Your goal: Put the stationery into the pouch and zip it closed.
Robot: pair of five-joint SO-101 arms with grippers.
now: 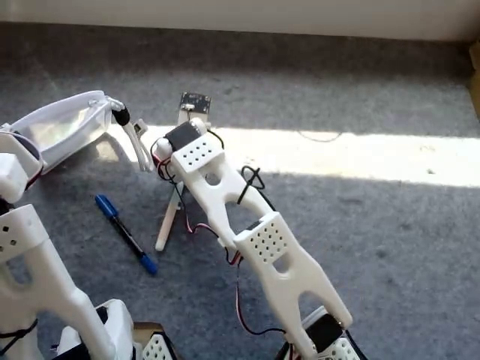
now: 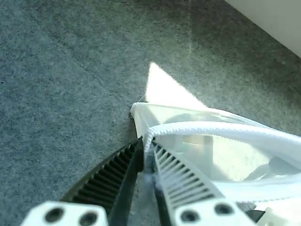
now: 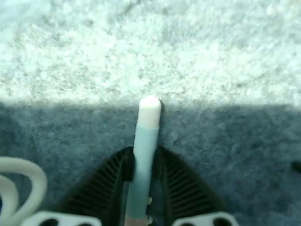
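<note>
Left end effector (image 2: 146, 143): pressed together on the rim of the pouch (image 2: 197, 141), with the white toothed zip edge caught between the dark finger and the white one.
Pouch (image 1: 64, 124): clear, with white trim. It is at the far left corner of the tabletop (image 1: 390, 247), held up off the grey surface by the left arm. Its mouth faces the middle of the tabletop, and a small black piece (image 1: 120, 116) sits at the tip of the opening.
Right end effector (image 3: 143, 155): pinching a white pen (image 3: 146, 136) between its two ribbed dark fingers. The pen's rounded end sticks out past the fingertips.
White pen (image 1: 166, 225): in the high view it slants down from under the right arm's wrist, left of the tabletop's centre. Whether its lower end touches the surface cannot be told.
Blue pen (image 1: 126, 235): lies flat and free on the tabletop toward the near left, just beside the white pen's lower end but apart from it. It has a blue cap at each end and a dark barrel.
Cord loop (image 1: 139, 142): white, between the pouch mouth and the right arm's wrist.
Light: a bright sunlit band (image 1: 360, 154) runs across the tabletop from the pouch toward the right edge.
</note>
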